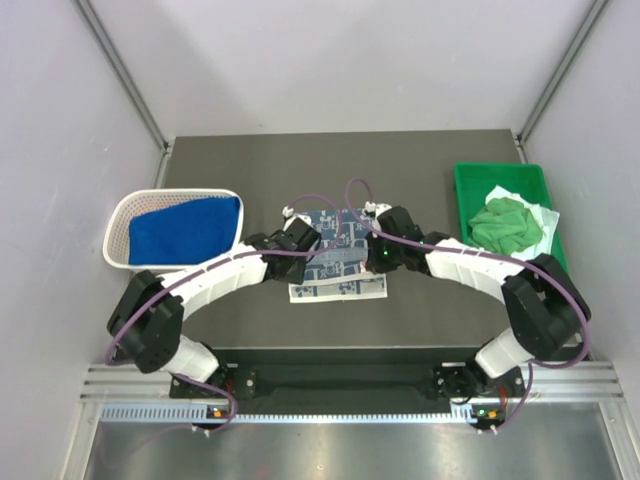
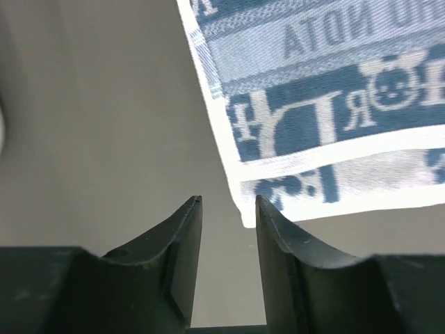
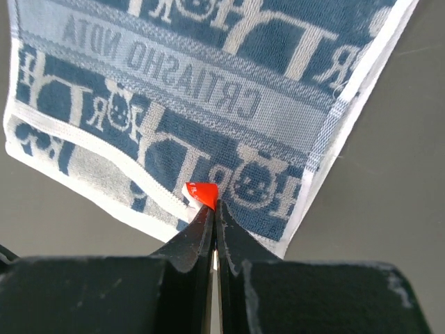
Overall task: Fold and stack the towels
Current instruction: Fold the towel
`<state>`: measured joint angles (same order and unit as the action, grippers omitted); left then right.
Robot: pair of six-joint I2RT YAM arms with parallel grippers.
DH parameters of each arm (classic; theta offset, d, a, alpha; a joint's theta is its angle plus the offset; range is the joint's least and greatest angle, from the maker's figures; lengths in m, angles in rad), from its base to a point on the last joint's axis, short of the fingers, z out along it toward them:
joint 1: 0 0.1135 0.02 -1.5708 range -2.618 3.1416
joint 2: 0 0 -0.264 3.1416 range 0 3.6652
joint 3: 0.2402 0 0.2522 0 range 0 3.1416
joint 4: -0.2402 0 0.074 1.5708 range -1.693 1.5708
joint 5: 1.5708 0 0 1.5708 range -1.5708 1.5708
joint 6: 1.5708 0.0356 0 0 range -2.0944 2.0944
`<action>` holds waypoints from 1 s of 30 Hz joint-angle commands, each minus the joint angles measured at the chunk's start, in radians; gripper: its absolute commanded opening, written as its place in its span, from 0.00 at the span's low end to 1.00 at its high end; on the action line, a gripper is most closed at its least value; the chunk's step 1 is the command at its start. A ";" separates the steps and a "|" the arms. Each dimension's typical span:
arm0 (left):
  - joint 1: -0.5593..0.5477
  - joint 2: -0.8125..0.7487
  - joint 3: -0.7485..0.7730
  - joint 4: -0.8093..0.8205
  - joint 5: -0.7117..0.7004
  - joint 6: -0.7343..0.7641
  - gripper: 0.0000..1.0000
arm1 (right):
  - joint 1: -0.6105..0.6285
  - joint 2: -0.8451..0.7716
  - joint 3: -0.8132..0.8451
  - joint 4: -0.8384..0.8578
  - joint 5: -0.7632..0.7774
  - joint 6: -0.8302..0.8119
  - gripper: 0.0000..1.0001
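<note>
A white towel with blue-grey print [image 1: 335, 262] lies partly folded at the table's middle. My left gripper [image 1: 300, 240] is open at its left edge. In the left wrist view the towel's corner [image 2: 243, 209] sits just above the gap between my empty left gripper's [image 2: 228, 200] fingers. My right gripper [image 1: 378, 235] is at the towel's right side. In the right wrist view it [image 3: 212, 206] is shut, pinching the towel [image 3: 208, 83] at its red label [image 3: 201, 191]. A royal blue towel [image 1: 185, 230] lies in the basket. A bright green towel [image 1: 508, 222] lies crumpled in the tray.
The white mesh basket [image 1: 118, 225] stands at the left edge. The rigid green tray [image 1: 500, 175] stands at the right, with a white cloth [image 1: 545, 215] under the green towel. White walls enclose the dark table [image 1: 300, 165].
</note>
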<state>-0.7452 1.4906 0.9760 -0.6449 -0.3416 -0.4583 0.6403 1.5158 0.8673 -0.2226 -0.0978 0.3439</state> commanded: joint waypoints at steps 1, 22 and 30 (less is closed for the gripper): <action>-0.002 -0.076 -0.031 0.066 0.049 -0.112 0.43 | 0.028 0.012 -0.002 0.060 0.004 0.015 0.00; 0.047 -0.044 -0.191 0.312 0.065 -0.438 0.47 | 0.044 0.014 0.010 0.063 0.006 0.020 0.00; 0.087 -0.033 -0.207 0.326 0.085 -0.422 0.47 | 0.045 0.001 0.050 0.037 0.004 0.010 0.00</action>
<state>-0.6670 1.4521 0.7715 -0.3626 -0.2539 -0.8780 0.6659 1.5349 0.8570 -0.1917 -0.0948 0.3599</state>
